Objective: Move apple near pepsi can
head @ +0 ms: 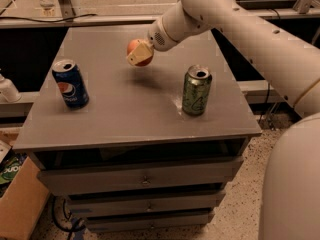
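Nearest the camera, a stack of grey drawers (145,179) is sitting under the surface (135,119), with a cardboard box (20,204) standing at the lower left. On the surface's left side the pepsi can (70,84) is standing upright, its long axis running vertically, its opened silver top facing up and its round logo facing the camera. To the right, a green can (196,90) is also standing upright, well apart from it. Farther back, between the two cans, the gripper (139,55) is hanging clear of the surface with its fingers (137,56) clamping the apple (133,46). The apple is round, showing no long axis, and which way its stem is pointing cannot be told. The white arm (235,24) is reaching in from the right.
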`<act>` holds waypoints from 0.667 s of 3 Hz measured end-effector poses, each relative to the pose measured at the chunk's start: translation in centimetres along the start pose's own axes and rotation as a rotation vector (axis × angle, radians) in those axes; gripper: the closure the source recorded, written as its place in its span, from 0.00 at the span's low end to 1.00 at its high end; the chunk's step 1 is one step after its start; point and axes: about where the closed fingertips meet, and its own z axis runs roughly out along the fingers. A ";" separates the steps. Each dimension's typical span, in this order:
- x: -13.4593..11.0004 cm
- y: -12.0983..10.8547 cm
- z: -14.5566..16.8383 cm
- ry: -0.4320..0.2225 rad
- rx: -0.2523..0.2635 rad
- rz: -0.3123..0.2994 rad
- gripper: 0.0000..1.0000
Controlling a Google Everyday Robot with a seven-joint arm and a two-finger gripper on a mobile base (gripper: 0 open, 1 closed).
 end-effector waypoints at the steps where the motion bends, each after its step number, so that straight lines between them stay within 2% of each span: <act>1: 1.6 3.1 0.8 0.024 -0.060 -0.024 1.00; 2: 1.0 7.0 1.7 0.003 -0.131 -0.056 1.00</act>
